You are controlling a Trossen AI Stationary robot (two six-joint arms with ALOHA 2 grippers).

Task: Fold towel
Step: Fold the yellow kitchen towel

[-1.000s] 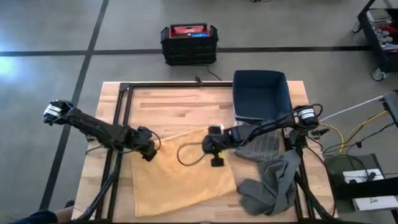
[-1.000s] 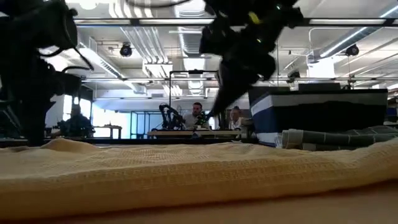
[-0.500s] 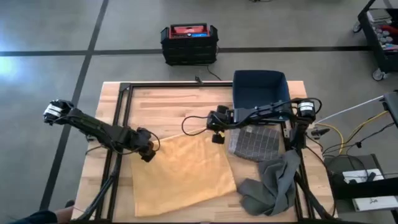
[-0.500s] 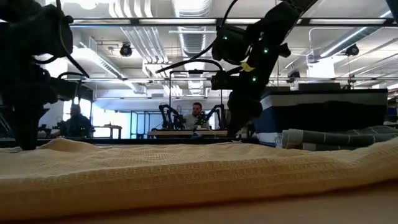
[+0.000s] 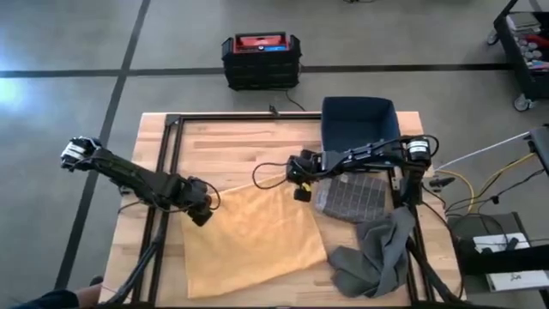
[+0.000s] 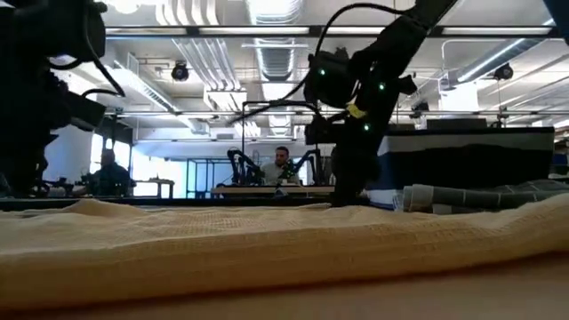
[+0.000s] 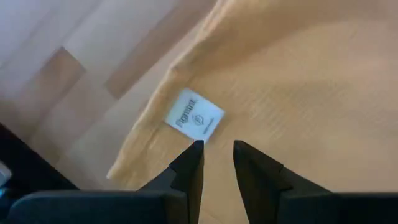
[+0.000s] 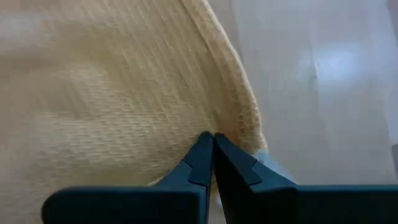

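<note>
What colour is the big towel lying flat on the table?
Yellow towel, seen best in the high view.

Towel [image 5: 253,236]: matt yellow waffle-weave cloth, rough texture, white printed fabric label [image 7: 194,117]. Desk [image 5: 232,150]: pale wood planks, smooth, slight sheen. Grey cloths [image 5: 373,249]: soft, matt. Bin [image 5: 358,129]: dark blue plastic.

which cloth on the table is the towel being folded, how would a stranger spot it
On the wooden table, look at the near middle, between the two grippers. The towel lies flat there, left of the grey cloths and the dark bin. It is the only yellow cloth, with a white tag at one corner.
</note>
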